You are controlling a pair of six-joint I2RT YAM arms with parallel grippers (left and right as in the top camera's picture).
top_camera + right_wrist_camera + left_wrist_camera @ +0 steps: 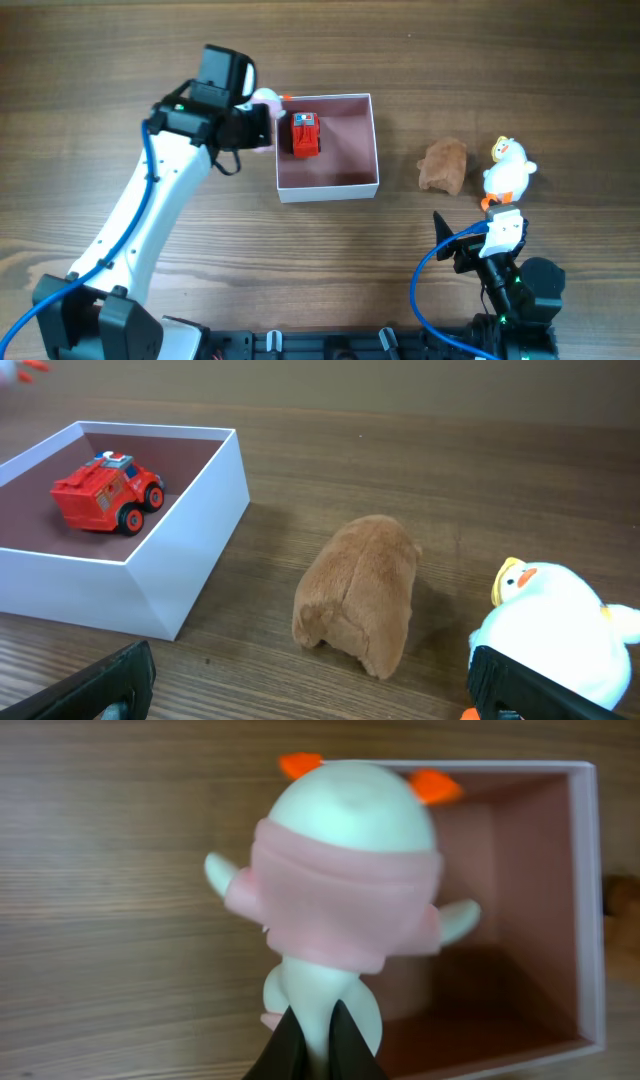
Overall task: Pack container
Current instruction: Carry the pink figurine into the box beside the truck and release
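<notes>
Left pincer (318, 1042) holds a white, pink-wrapped plastic figurine (345, 890) over the rim of the white cardboard box (590, 900); next, shift inward and release. Right pincer (310, 685) gapes wide.

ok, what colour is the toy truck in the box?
The truck is bright red; the right wrist view shows it best.

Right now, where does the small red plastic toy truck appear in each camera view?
Overhead: small red plastic toy truck upper centre, inside the white cardboard box, by its left wall.
Left wrist: not visible; a white-and-pink toy figure fills the middle.
Right wrist: truck upper left, inside the box.
Shared landmark: the box's pink interior.
</notes>
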